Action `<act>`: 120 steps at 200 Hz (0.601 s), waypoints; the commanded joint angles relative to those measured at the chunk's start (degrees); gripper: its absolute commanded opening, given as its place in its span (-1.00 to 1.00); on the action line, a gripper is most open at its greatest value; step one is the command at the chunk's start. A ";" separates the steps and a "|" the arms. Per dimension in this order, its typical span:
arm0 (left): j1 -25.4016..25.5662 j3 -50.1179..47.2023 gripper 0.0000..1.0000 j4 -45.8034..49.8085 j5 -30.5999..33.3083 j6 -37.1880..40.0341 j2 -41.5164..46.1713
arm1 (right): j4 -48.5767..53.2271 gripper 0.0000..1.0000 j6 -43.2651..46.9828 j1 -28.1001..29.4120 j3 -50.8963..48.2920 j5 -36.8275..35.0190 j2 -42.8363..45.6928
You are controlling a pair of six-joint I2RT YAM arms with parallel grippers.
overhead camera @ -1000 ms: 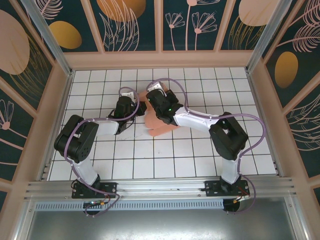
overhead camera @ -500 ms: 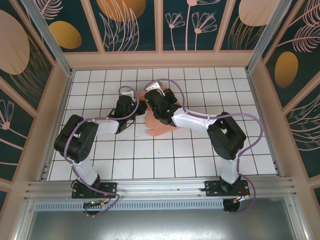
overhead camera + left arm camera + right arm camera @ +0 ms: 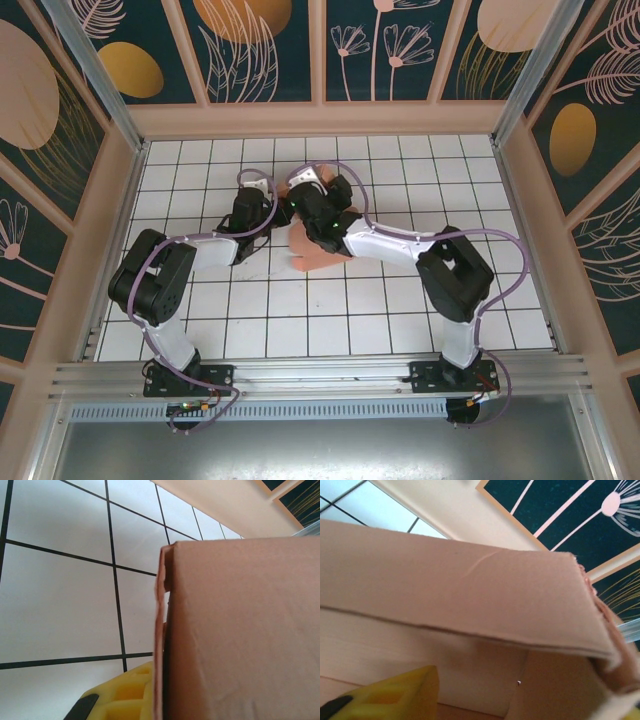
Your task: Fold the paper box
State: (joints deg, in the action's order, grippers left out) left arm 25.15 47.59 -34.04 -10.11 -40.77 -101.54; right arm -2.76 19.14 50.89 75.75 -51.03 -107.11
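The salmon-pink paper box (image 3: 318, 256) lies mid-table, partly hidden under both wrists. My left gripper (image 3: 272, 213) reaches it from the left. In the left wrist view a yellow finger (image 3: 117, 697) presses flat against a thin side wall of the paper box (image 3: 240, 630), and the other finger is hidden behind the cardboard; the jaws are shut on that wall. My right gripper (image 3: 303, 200) hovers over the box from the right. Its yellow fingers (image 3: 390, 695) stand wide apart, open. Between them I look into the box under a lifted lid panel (image 3: 470, 595).
The white gridded tabletop (image 3: 330, 320) is walled by a tan border and patterned panels (image 3: 320, 50). Both grippers are close together over the table's middle. An aluminium rail (image 3: 320, 375) runs along the near edge.
My right gripper has gone from shut to open, releasing the cardboard. The box has drawn slightly left and looks more compact. My left gripper keeps its grip.
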 commanded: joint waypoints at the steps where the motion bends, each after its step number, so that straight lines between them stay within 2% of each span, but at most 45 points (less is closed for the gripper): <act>1: 0.45 1.41 -1.00 -2.19 -1.30 0.07 -0.24 | 0.39 0.25 -2.49 0.61 -1.63 6.16 5.29; 34: 0.47 1.93 -1.00 -2.09 -1.40 -0.14 -0.88 | 1.10 0.55 -3.65 0.03 -4.20 12.60 10.41; 58: 0.47 2.69 -1.00 -1.02 -1.19 0.66 -0.97 | 0.41 0.60 -5.40 -0.74 -6.17 15.87 14.47; 72: 0.38 3.17 -1.00 0.24 -0.82 1.74 -0.90 | 0.15 0.60 -8.06 -1.92 -7.28 20.62 17.54; 98: 0.42 3.81 -1.00 3.21 0.34 5.27 0.27 | -1.94 0.60 -16.58 -7.06 -10.67 32.50 24.21; 120: 0.34 3.34 -1.00 3.87 -0.96 9.31 2.22 | -4.02 0.52 -27.58 -14.93 -14.75 42.44 28.59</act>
State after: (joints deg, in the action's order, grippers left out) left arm 25.30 49.98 -32.12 -10.20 -37.26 -101.86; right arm -3.20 5.85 43.00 64.77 -22.11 -83.37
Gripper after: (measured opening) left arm 0.051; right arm 0.786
